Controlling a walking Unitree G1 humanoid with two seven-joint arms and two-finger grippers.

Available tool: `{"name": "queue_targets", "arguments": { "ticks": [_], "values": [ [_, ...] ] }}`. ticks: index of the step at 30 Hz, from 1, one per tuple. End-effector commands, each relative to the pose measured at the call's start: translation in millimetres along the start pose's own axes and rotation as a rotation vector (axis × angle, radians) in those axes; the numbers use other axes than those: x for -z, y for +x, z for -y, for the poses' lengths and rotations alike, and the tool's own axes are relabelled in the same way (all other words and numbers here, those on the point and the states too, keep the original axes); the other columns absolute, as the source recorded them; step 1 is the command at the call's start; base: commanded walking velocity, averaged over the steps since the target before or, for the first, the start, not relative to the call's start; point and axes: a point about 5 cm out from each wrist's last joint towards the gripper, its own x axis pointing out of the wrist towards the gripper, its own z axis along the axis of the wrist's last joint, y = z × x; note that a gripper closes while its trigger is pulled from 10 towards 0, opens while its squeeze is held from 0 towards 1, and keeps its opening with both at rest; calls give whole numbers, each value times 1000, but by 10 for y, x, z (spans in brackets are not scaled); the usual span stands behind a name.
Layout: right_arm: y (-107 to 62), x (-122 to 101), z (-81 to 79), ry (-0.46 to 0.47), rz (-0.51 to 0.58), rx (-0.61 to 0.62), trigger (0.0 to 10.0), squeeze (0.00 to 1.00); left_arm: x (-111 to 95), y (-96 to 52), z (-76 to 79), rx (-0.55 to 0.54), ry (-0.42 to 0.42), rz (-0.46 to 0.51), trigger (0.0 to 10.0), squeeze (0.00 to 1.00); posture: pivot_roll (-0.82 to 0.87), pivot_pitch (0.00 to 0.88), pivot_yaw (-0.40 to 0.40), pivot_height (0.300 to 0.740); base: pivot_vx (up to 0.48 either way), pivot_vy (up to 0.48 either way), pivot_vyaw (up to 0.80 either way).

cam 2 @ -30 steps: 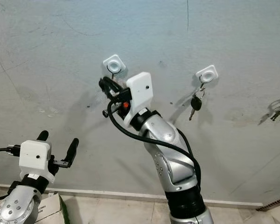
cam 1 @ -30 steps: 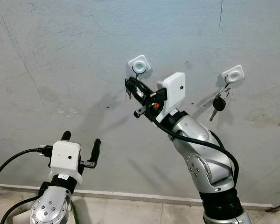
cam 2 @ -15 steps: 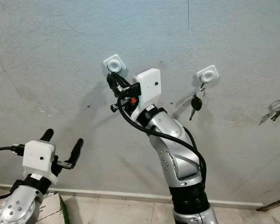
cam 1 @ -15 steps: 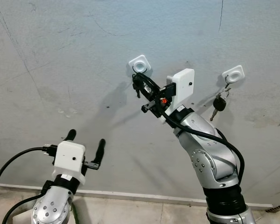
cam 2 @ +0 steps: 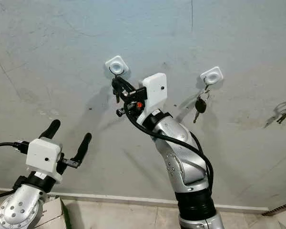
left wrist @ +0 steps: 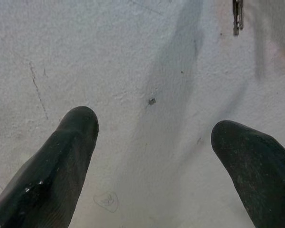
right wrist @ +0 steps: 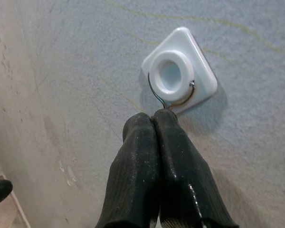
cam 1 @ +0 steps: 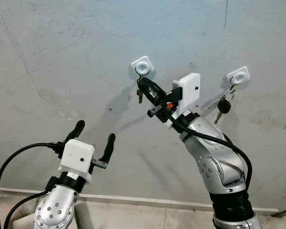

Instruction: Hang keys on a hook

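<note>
- Where the keys hang, the hook is a glossy white rounded-square plastic pad with a raised round ring, stuck on a rough grey plaster wall marked with hairline cracks.
- Thin wire key ring loops around the lower edge of the hook's round boss; keys dangle just below the hook, against the wall.
- 2nd identical white hook sits to the robot's right, with a black-headed key on it, well apart from the 1st.
- More keys hang at the far right edge of the wall.
- White skirting strip runs along the wall base above the tiled floor; a cardboard box corner shows low on the left.
- Right arm crosses in front of the wall between the 2 hooks; its shadow falls left of the 1st hook.
- Right end effector: ribbed black fingers pressed together, tips just under the hook, pinching the key ring where it leaves the boss.
- Left end effector: raised low on the left, fingers spread wide, holding nothing, facing the bare wall.
</note>
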Motion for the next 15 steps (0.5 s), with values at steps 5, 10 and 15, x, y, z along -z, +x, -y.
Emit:
{"name": "queue_targets", "arguments": {
  "ticks": [5,10,15],
  "values": [
    [-15,78,82,64,-20,55,10000,0,-50,34,44,38,1,43,10000,0,180,55,-28,740,0,0,0],
    [-13,104,86,88,-20,69,10000,0,-71,63,71,50,-6,58,10000,0,179,56,-27,740,0,0,0],
    [-15,162,86,127,-31,87,10000,0,-72,67,76,52,-8,61,10000,0,177,58,-26,740,0,0,0]
  ]
}}
